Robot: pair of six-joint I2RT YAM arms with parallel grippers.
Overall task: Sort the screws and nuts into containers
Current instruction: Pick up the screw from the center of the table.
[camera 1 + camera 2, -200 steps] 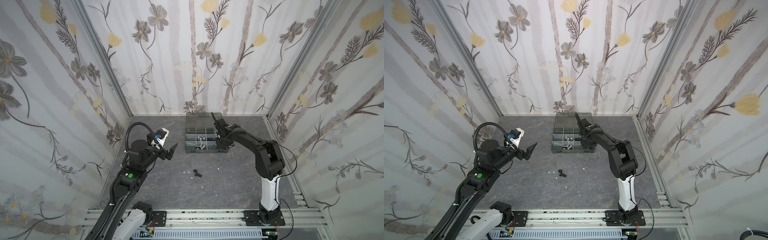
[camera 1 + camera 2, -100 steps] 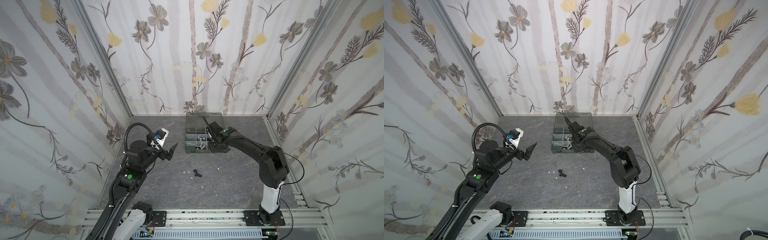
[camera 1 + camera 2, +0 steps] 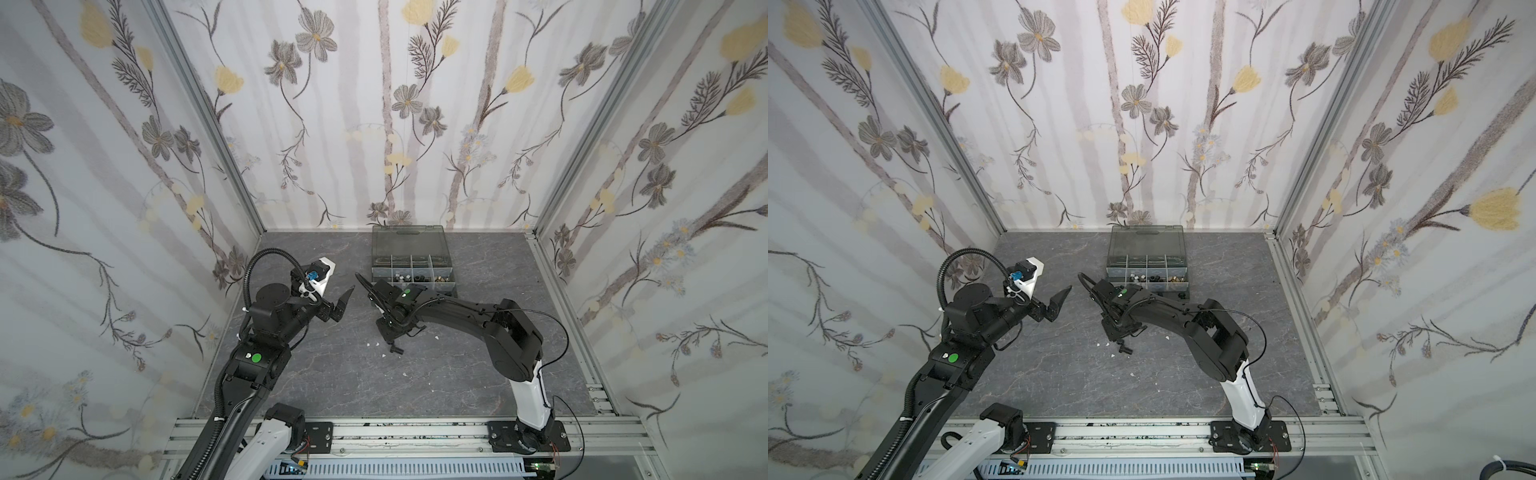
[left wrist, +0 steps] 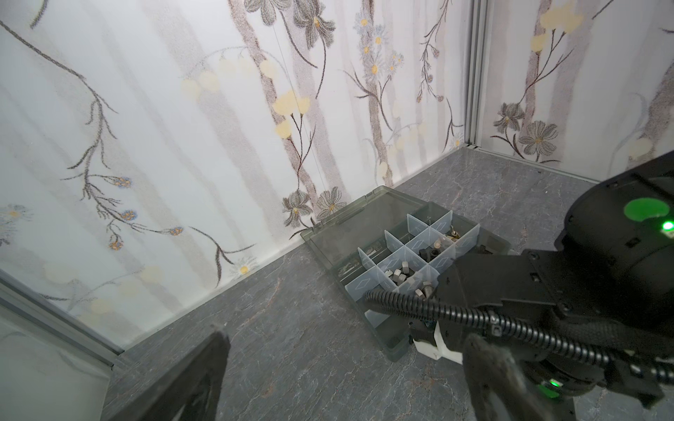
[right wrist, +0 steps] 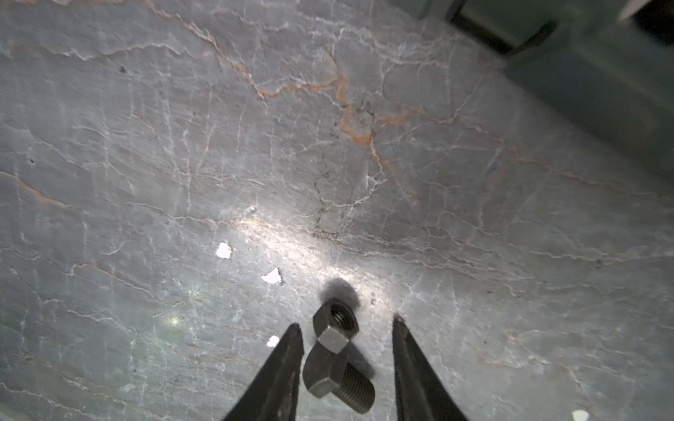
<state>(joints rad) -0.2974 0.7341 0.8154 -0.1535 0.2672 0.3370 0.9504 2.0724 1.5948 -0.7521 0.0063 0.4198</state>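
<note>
I am holding my left gripper (image 3: pixel 341 305) above the grey table (image 3: pixel 332 395) at about 9 o'clock from the table's middle. Its two fingers are spreading wide, with nothing between them, as the left wrist view shows.

At its 3 o'clock, near the table's middle, I am hovering my right gripper (image 5: pixel 346 324) tip-down, jaws standing partly apart and gripping nothing. Between my right fingers (image 5: pixel 281 371) a black hex nut (image 5: pixel 335 320) and a black hex-head screw (image 5: pixel 337 382) are lying on the table, touching each other. The screw's head is sitting close beside one finger, and I cannot tell whether they are touching. White flecks (image 3: pixel 370 344) are lying at 9 o'clock from the pair.

At 12 o'clock from the pair the organizer case (image 3: pixel 376 276) is sitting open, its lid (image 3: pixel 409 243) lying on the 12 o'clock side. Its compartments (image 4: pixel 419 255) are holding silver nuts (image 4: pixel 399 275), black nuts (image 4: pixel 428 253) and brass pieces (image 4: pixel 452 237).
</note>
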